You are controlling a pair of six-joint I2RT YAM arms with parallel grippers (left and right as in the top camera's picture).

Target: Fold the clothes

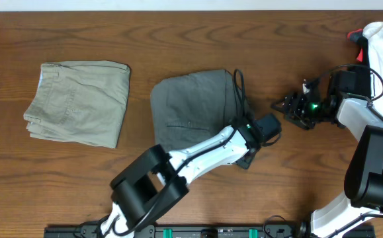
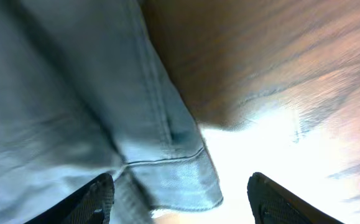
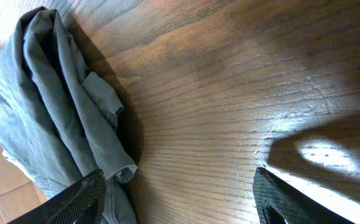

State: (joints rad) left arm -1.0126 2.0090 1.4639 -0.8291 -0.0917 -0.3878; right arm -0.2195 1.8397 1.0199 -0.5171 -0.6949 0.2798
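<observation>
The clothes, a pair of medium-grey shorts (image 1: 194, 109), lie folded in a rough block at the table's middle. My left gripper (image 1: 245, 157) sits low at the block's near right corner. In the left wrist view a stitched hem (image 2: 180, 177) lies between the spread fingers (image 2: 96, 199); the other finger stands clear of the cloth, so the left gripper (image 2: 180, 202) is open. To the right of the shorts, my right gripper (image 1: 285, 106) points at them. It is open (image 3: 180, 199) over bare wood, with the shorts' bunched edge (image 3: 55, 112) by one fingertip.
A folded beige pair of shorts (image 1: 79, 102) lies at the left. A white garment with a red bit (image 1: 382, 43) is at the far right corner. A black cable (image 1: 239, 89) loops over the grey shorts' right edge. Wooden table (image 1: 178, 33) all round.
</observation>
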